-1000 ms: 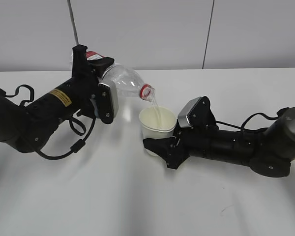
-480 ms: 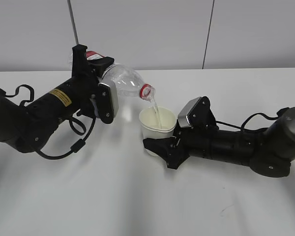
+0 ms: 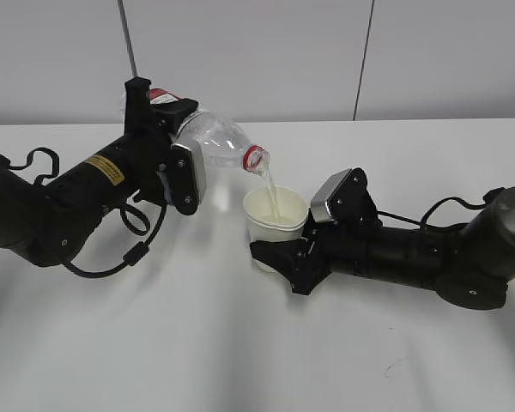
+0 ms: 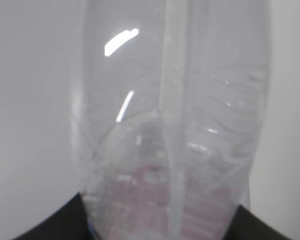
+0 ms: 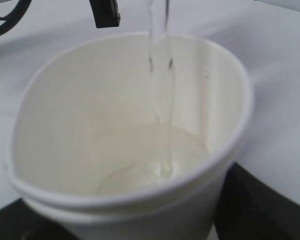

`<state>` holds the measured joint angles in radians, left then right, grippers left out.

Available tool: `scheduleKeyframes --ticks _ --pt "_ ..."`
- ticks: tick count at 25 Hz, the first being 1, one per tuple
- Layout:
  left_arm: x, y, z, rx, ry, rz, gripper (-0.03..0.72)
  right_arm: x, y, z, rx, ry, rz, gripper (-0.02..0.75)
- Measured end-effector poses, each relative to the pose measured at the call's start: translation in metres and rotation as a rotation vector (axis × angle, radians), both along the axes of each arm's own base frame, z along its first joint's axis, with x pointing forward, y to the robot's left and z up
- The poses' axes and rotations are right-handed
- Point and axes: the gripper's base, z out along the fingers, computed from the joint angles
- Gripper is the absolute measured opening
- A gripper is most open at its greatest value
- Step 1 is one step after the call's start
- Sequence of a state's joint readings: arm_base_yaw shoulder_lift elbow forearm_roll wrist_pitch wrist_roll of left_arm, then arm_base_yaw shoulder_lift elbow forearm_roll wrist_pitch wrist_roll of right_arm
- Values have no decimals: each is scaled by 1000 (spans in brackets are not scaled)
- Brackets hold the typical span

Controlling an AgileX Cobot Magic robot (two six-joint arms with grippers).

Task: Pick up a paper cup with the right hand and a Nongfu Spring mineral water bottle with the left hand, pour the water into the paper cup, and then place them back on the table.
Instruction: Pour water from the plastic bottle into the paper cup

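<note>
Clear bottle (image 3: 213, 137) tilted, red-ringed mouth above cream paper cup (image 3: 275, 220); thin stream entering cup.

Centre: we find the paper cup (image 3: 275, 221) clamped by the right hand (image 3: 279, 253), with the tilted Nongfu Spring mineral water bottle (image 3: 213, 139) mouth just above its rim; no passage between them. Left: the left hand (image 3: 167, 116) and its looping black cable (image 3: 112, 257) occupy the table (image 3: 240, 343). Right: the forearm lies low across it. Foreground: we note open tabletop. Behind the cup: a bare strip up to the wall (image 3: 257, 60).
</note>
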<state>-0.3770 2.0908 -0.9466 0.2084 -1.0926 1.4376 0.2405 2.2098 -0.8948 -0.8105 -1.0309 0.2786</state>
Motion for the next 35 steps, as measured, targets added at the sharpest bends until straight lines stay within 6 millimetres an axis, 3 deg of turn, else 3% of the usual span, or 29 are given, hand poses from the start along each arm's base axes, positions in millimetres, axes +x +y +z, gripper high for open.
scheduleKeyframes --ticks 35 --pt "1 1 0 -7 2 12 295 0 0 0 2 0 -4 504"
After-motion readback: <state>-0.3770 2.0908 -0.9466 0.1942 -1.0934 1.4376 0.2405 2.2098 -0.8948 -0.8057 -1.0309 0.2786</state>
